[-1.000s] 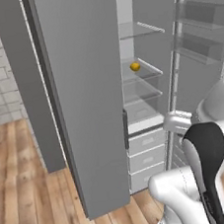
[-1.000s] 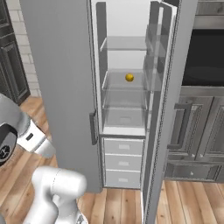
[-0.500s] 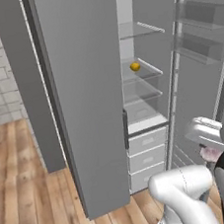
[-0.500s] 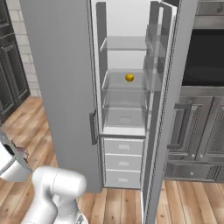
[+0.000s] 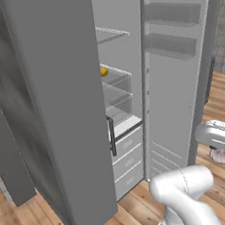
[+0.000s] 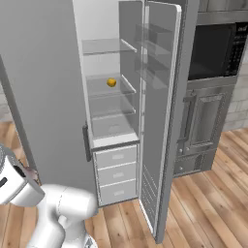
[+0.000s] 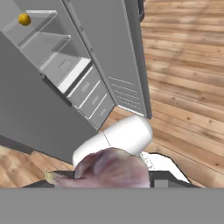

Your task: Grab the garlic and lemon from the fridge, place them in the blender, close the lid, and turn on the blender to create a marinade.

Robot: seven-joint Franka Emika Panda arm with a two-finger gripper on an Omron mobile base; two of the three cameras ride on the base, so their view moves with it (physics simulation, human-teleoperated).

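One pale purplish, papery bulb, the garlic (image 7: 109,168), bulges at the bottom of the hand view, its lower part hidden by the plain grey band there. It sits in the end effector (image 7: 107,181), whose tips are hidden behind it, so the jaws appear clamped on it partway apart. Beyond it stands the fridge (image 6: 43,92), flat matte grey, door swung wide, with glass shelves and pale drawers. A small yellow lemon (image 6: 111,83) rests on a middle shelf.
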